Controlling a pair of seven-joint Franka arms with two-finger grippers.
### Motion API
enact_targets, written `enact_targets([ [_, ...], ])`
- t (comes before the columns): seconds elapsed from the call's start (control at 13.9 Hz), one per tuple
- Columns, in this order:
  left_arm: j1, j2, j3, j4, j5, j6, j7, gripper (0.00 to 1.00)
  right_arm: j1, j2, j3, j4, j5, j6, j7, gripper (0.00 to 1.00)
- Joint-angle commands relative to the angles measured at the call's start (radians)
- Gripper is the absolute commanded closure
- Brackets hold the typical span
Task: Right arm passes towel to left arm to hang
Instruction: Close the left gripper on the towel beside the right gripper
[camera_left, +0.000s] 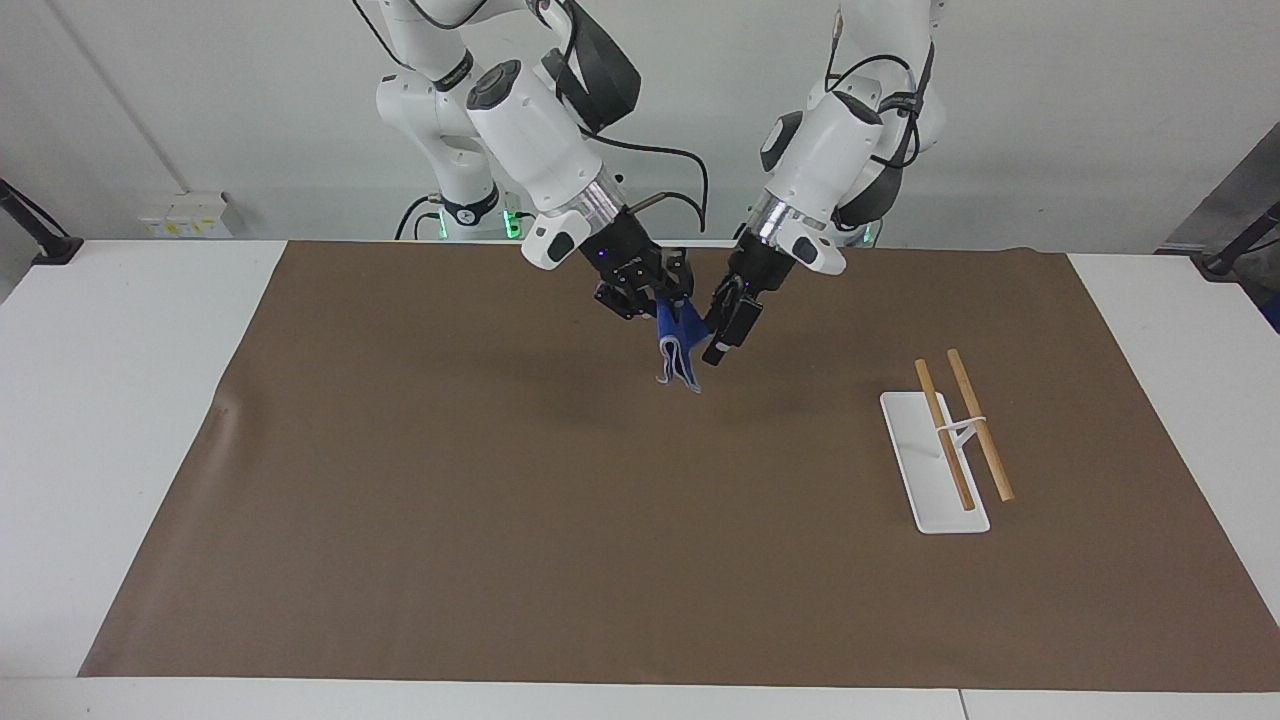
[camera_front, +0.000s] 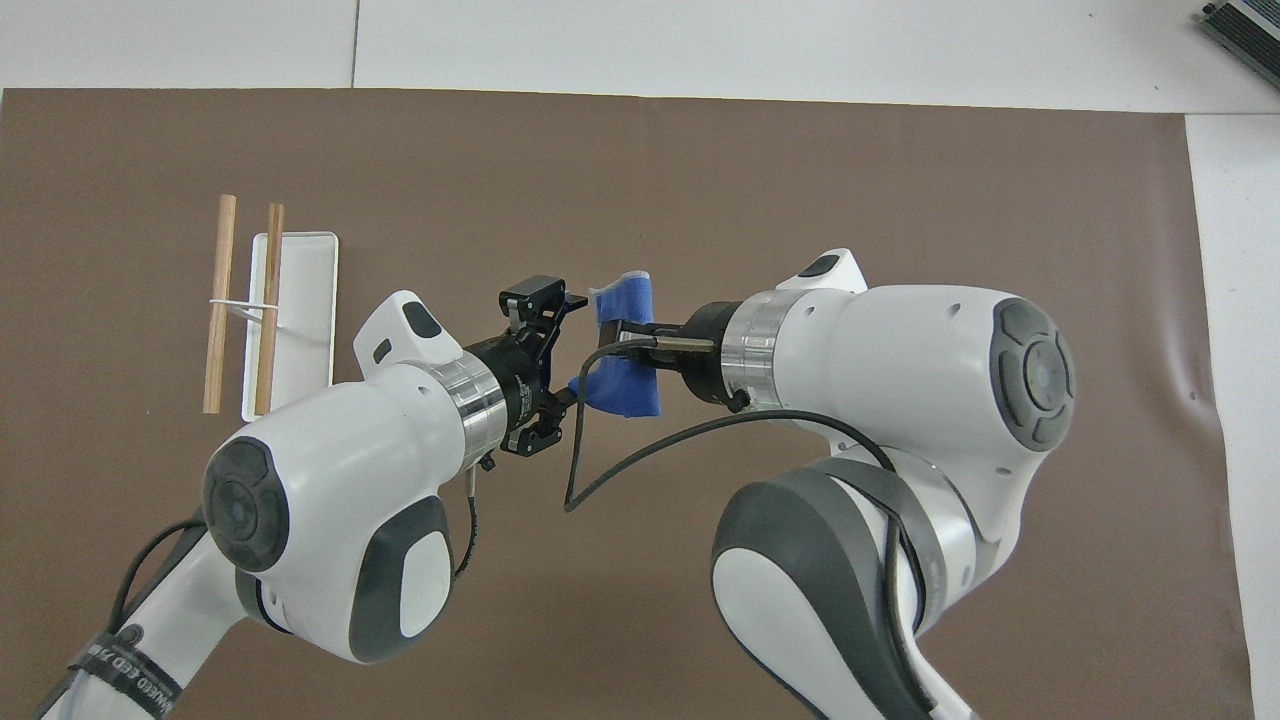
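My right gripper (camera_left: 668, 300) is shut on the upper part of the blue towel (camera_left: 679, 361) and holds it hanging above the brown mat. In the overhead view the right gripper (camera_front: 622, 338) pinches the towel (camera_front: 628, 388) from the right arm's end. My left gripper (camera_left: 720, 340) is right beside the towel, on the side toward the left arm's end of the table. In the overhead view the left gripper (camera_front: 570, 345) is open, with a finger at each end of the towel's near edge, touching the cloth.
A white rack base (camera_left: 922, 478) with two wooden rods (camera_left: 981, 426) stands on the mat toward the left arm's end; it also shows in the overhead view (camera_front: 305, 290). The brown mat (camera_left: 450, 500) covers most of the white table.
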Motion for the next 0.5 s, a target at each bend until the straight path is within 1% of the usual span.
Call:
enact_targets([
  [0.0, -0.021, -0.008, 0.014, -0.022, -0.025, -0.007, 0.054, 0.15, -0.015, -0.009, 0.005, 0.001, 0.030, -0.013, -0.026, 1.00],
  [0.07, -0.021, -0.008, 0.014, -0.022, -0.025, -0.007, 0.064, 0.17, -0.015, -0.009, 0.005, 0.001, 0.030, -0.013, -0.026, 1.00],
  [0.22, -0.023, -0.008, 0.014, -0.024, -0.025, -0.009, 0.064, 0.34, -0.015, -0.009, 0.005, 0.001, 0.030, -0.014, -0.026, 1.00],
  [0.36, -0.023, -0.008, 0.014, -0.022, -0.023, -0.009, 0.065, 0.46, -0.015, -0.009, 0.004, 0.001, 0.028, -0.014, -0.026, 1.00],
  [0.43, -0.023, -0.008, 0.014, -0.022, -0.025, -0.009, 0.065, 0.54, -0.015, -0.009, 0.004, 0.001, 0.028, -0.014, -0.024, 1.00],
])
